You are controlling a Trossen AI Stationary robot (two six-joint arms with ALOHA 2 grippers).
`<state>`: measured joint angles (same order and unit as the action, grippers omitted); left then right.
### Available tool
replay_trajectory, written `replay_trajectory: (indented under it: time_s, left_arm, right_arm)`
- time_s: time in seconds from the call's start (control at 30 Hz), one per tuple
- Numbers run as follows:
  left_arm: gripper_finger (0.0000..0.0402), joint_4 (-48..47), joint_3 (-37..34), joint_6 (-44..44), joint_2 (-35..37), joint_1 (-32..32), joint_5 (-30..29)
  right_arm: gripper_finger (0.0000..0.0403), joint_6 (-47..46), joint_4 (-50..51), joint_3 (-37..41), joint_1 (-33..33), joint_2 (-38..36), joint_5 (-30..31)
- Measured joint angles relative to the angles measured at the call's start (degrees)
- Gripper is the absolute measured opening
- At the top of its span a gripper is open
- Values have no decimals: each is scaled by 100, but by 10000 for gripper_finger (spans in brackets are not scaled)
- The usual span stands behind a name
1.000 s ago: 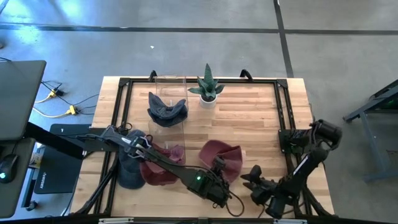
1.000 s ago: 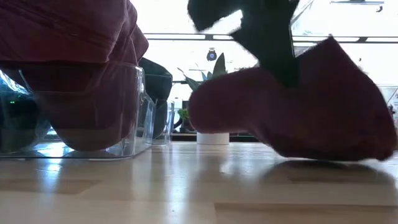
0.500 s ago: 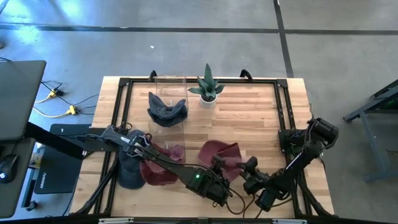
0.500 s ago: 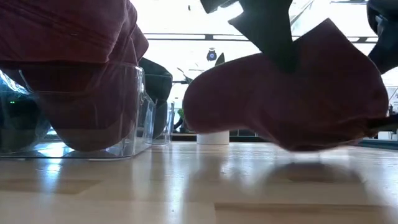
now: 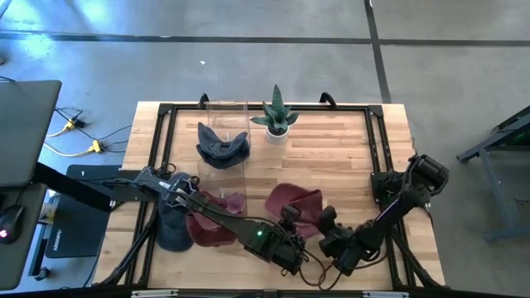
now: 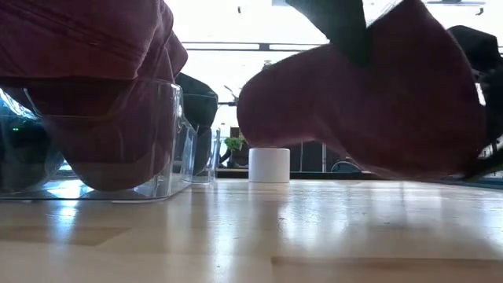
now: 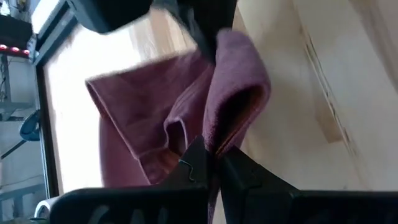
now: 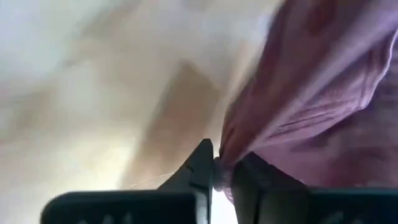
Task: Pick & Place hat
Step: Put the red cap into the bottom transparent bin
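1. While both arms meet at the desk's (image 5: 331, 157) near edge, the maroon hat (image 5: 291, 204) hangs lifted between them.
2. Left gripper (image 5: 288, 217) fingers pinch its brim.
3. Right gripper (image 5: 325, 222) fingers clamp its opposite edge.

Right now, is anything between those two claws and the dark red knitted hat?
Nothing visible: the left gripper and the right gripper each already pinch an edge of the maroon knitted hat, lifted above the wooden table.

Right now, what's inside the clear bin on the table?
The clear bin holds a dark blue hat at its far end and a maroon hat spilling over its near end. The bin floor beneath them is covered.
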<state>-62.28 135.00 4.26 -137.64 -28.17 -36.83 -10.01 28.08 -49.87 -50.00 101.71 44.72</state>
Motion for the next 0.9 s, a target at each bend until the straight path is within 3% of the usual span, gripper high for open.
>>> replay_trajectory:
  time_s: [0.17,0.3,0.4,0.57,0.73,0.9]
  left_arm:
    - [1,32,-7,207,-21,48,325]
    - [15,278,-7,442,-21,206,1171]
    - [49,512,-4,499,-14,442,1785]
    - [123,559,-4,530,8,781,3273]
    - [158,350,13,561,187,870,3233]
    - [160,72,0,833,480,785,2569]
  right_arm:
    - [39,-27,-87,0,77,-647,-1461]
    - [29,-223,-227,0,314,-1299,-2895]
    - [23,-367,-241,0,495,-1694,-3659]
    - [28,-639,-294,4,733,-2160,-4374]
    - [34,-600,-548,9,956,-2618,-5197]
    - [24,-500,-940,11,1270,-2956,-6537]
